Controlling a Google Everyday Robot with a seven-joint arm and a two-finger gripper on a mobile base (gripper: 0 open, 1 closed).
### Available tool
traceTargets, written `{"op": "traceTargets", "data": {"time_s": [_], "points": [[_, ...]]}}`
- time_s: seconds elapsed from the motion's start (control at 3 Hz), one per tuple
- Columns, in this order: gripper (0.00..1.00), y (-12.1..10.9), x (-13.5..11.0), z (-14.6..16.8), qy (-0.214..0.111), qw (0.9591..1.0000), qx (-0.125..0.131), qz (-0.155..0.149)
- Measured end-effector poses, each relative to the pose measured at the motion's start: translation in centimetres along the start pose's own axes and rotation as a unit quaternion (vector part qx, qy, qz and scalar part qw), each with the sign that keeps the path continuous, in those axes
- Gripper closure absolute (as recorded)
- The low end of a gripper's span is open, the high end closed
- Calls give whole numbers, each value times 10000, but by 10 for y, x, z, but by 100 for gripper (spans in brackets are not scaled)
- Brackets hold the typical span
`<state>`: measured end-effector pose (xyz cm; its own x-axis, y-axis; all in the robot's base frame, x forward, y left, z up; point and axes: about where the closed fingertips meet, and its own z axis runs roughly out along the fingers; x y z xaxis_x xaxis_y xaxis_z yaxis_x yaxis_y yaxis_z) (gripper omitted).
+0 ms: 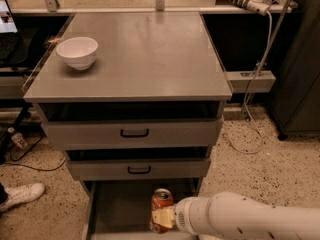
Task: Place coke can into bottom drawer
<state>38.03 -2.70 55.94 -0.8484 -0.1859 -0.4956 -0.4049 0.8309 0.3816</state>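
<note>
The robot's thick white plastic-shelled arm [250,221] reaches in from the lower right, lying close to level and pointing left. Its casing is smooth and rounded, dotted with a few small dark holes along the underside. The arm narrows at a ribbed white wrist collar [182,217], and beyond that sits the two-finger gripper with pale tan pads [162,217]. The gripper is low down, over the pulled-out grey metal bottom drawer [120,209]. One tan finger [161,218] lies flat across the lower side of the small red-orange coke can [161,201], which stands upright in its clasp. The other finger is hidden behind the can.
</note>
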Motion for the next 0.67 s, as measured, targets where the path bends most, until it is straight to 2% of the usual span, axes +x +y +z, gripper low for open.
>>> {"op": "traceTargets", "data": {"time_s": [0.33,0.67], "points": [[100,-1,2,10,-48,9999,-69,55],[100,-15,12,55,-33,9992,-135,381]]}}
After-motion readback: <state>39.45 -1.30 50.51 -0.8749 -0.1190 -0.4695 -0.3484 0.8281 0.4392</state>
